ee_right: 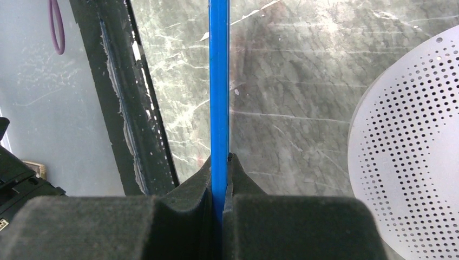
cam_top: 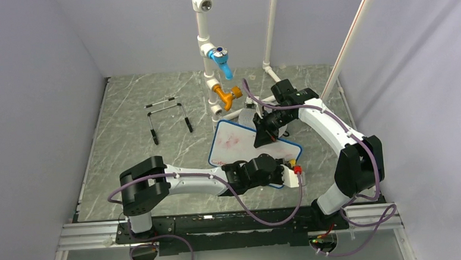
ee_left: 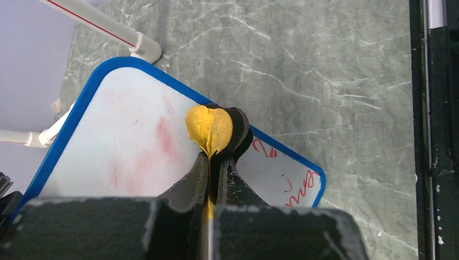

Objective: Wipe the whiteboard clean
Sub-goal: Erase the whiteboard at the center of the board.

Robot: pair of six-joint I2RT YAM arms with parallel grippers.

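Note:
The whiteboard (cam_top: 235, 143), white with a thin blue frame, lies mid-table between the two arms. Pink smears (ee_left: 165, 135) cover its middle, and red handwriting (ee_left: 300, 184) stays at one corner. My left gripper (ee_left: 216, 157) is shut on a round yellow-and-black eraser pad (ee_left: 210, 127), which rests at the board's near edge beside the writing. In the top view this gripper (cam_top: 292, 165) sits at the board's near right corner. My right gripper (ee_right: 219, 160) is shut on the board's blue frame (ee_right: 218, 81), seen edge-on. From above it (cam_top: 263, 134) grips the far right edge.
White pipework with a blue valve (cam_top: 219, 56) and an orange fitting (cam_top: 229, 96) stands just behind the board. A round grey perforated disc (ee_right: 411, 151) lies beside it. A black wire stand (cam_top: 167, 112) sits at the back left. A black rail (ee_left: 441, 130) runs along the near table edge.

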